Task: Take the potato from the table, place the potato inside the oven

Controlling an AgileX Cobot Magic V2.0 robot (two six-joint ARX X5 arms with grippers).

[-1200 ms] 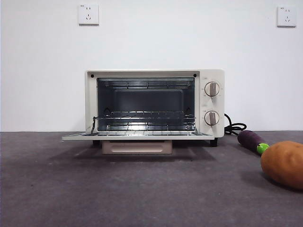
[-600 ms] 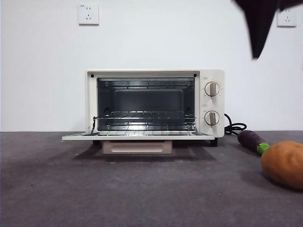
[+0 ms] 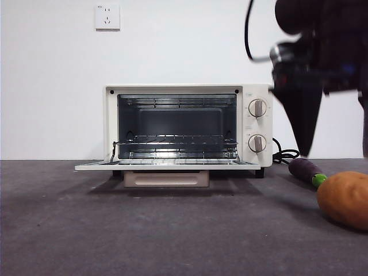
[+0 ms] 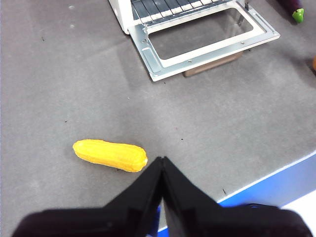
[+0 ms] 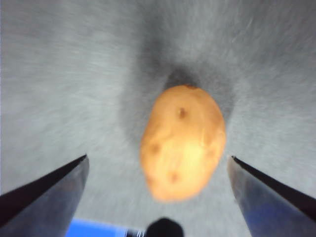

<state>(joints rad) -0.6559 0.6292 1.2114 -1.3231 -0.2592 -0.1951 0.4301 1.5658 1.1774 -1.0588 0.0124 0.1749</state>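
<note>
Right gripper (image 5: 157, 170) hangs jaws wide above the potato (image 5: 183, 141), framing it for the grab; potato sits lower right on the table (image 3: 144, 230). Oven (image 3: 188, 126) gapes open, ready. Left gripper (image 4: 162, 163) pinched together, idle.

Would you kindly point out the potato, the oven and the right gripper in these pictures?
potato (image 5: 183, 142), right wrist view, middle of its speckled skin.
oven (image 3: 258, 91), front view, cream casing above the upper knob.
right gripper (image 5: 157, 192), right wrist view, midway between its open jaws, above the potato.
</note>
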